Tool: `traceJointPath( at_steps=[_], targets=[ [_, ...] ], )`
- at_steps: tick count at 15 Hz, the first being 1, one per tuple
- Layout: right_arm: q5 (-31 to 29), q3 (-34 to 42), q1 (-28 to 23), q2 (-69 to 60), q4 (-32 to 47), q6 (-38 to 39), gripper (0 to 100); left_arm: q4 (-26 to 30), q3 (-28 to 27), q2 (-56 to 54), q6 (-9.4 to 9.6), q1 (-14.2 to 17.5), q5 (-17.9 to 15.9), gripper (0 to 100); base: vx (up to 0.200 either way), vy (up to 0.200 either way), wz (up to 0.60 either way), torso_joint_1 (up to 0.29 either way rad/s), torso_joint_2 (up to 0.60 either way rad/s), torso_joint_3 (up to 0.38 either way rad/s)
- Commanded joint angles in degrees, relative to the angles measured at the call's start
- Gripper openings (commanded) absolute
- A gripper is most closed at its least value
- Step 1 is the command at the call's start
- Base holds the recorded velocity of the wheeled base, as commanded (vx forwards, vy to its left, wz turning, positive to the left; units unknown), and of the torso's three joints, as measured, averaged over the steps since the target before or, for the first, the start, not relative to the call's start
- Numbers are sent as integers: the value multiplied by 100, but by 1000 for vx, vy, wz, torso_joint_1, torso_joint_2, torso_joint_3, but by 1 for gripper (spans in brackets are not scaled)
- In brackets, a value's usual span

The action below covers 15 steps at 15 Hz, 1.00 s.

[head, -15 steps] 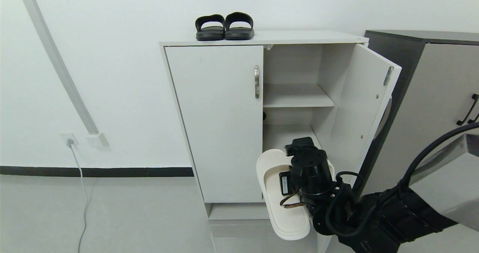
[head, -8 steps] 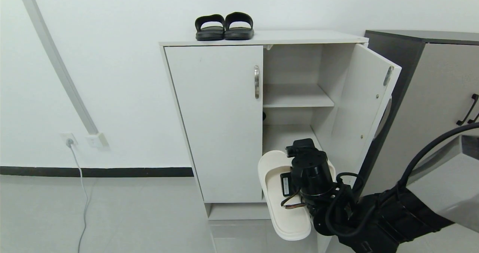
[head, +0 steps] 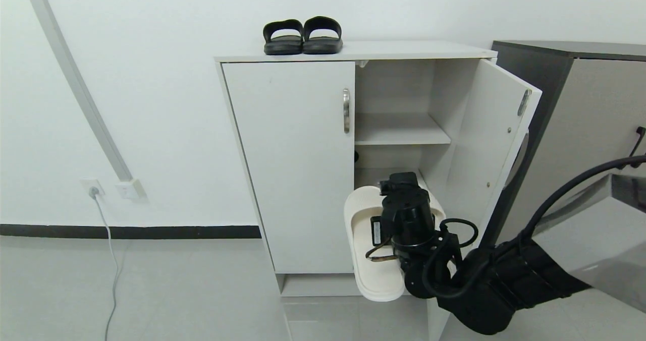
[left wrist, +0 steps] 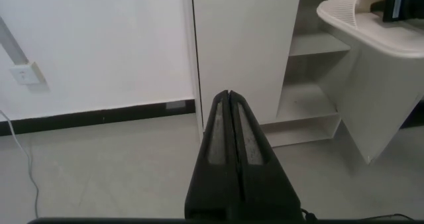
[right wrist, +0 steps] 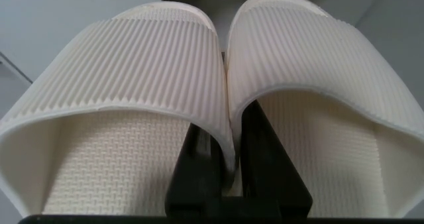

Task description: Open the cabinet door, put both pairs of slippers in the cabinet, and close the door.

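Note:
A pair of white slippers (head: 366, 245) hangs side by side at the mouth of the white cabinet (head: 290, 164), level with its lower shelf (head: 376, 177). My right gripper (right wrist: 226, 154) is shut on the two inner walls of the white slippers (right wrist: 132, 71), where they meet. The right door (head: 492, 144) stands open; the left door is shut. A pair of black slippers (head: 303, 36) sits on the cabinet top. My left gripper (left wrist: 228, 98) is shut on nothing, low over the floor in front of the cabinet, with a white slipper (left wrist: 371, 25) off to its side.
A grey cabinet (head: 580, 104) stands right beside the open door. The upper shelf (head: 398, 129) is bare. A wall socket with a hanging cable (head: 93, 189) is at the left, with open floor (head: 151, 290) below it.
My right arm has lifted the white slippers and carried them a little further toward the cabinet opening. The black slippers and the doors have not moved.

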Motion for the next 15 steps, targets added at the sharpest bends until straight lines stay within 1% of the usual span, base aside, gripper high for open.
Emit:
traceJointPath(
  at_steps=[1,2,6,15],
  targets=[
    [-62,-567,-7,6,441,38,0,1,1,19,-5,0,-4,0,0,0,0,0,0,0],
    [-62,-699,-7,6,591,118,0,1,1,19,-5,0,-4,0,0,0,0,0,0,0],
    [-80,-866,-42,41,749,197,0,1,1,19,-5,0,-4,0,0,-200,0,4,4,0],
    [-71,-998,-33,401,722,179,0,1,1,19,-14,0,-4,0,0,0,0,0,0,0]
  ],
)
